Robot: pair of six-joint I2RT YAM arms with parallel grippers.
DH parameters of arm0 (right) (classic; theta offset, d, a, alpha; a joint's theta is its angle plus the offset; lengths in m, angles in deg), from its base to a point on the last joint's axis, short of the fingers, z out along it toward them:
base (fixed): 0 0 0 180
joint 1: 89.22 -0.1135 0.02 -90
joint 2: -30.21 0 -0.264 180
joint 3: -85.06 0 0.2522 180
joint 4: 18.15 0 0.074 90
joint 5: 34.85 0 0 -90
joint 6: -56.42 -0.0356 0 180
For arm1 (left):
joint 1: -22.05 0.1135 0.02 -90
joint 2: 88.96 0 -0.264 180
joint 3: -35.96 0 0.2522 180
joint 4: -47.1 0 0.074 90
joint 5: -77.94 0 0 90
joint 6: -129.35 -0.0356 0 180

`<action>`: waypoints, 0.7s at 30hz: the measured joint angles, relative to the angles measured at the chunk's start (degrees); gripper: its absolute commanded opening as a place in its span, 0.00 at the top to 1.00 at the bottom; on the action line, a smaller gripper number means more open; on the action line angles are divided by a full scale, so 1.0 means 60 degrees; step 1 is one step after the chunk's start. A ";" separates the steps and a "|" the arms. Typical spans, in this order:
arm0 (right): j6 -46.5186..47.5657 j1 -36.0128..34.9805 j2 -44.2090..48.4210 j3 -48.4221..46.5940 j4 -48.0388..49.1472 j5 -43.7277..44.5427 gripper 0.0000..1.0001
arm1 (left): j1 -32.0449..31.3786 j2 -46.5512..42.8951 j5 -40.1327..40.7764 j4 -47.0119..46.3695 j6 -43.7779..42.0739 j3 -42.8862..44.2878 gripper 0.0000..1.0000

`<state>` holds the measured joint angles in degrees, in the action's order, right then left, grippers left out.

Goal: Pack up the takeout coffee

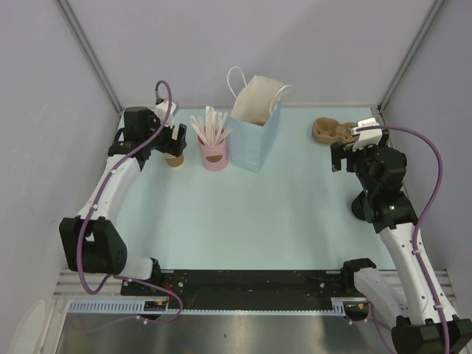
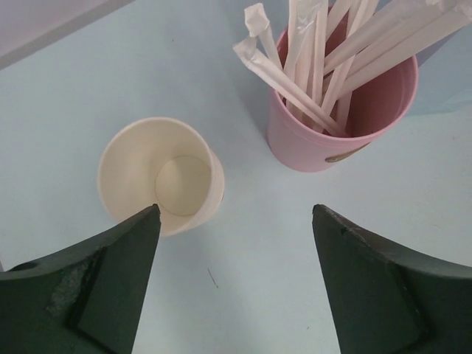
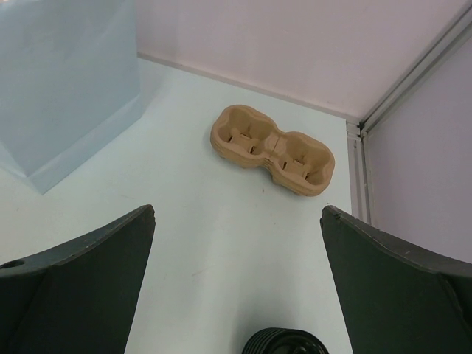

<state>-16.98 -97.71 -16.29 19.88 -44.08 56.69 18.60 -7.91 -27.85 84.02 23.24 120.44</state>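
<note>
- Right gripper (image 3: 237, 212) is spread open and empty. The stack of lids shows only as a black ribbed edge, low between its jaws (probable ID).
- Step, as I judge it: centre on the cup, close the left gripper on its paper wall, keep it upright. The bag (image 3: 70, 88) lies ahead-right.
- Left gripper (image 2: 236, 210) is open over a lidless cup (image 2: 158, 181). The top view hides part of the coffee cup, but only it shows the bag's open mouth.

On my pale blue table (image 1: 243, 221) I see, along the back, a lidless paper cup (image 2: 158, 177), a pink cup of wrapped straws (image 1: 213, 155), a blue paper bag (image 1: 254, 140) and a pulp cup carrier (image 1: 330, 131). The takeout coffee (image 3: 284, 341) is the paper cup, still without its black lid.
</note>
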 measured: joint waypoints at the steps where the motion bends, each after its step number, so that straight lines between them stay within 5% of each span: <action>1: 0.0000 0.0004 0.0000 0.0000 -0.0007 -0.0011 0.00 | 0.0011 0.0040 -0.0102 -0.0095 -0.0076 0.0000 0.18; 21: 0.0011 0.0357 -0.0138 0.0000 -0.0058 -0.0091 0.00 | 0.0474 0.1643 -0.1392 -0.1490 -0.0229 -0.0266 0.51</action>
<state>-16.91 -95.57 -17.12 19.88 -44.43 56.14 21.45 1.95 -36.20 75.08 21.86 118.84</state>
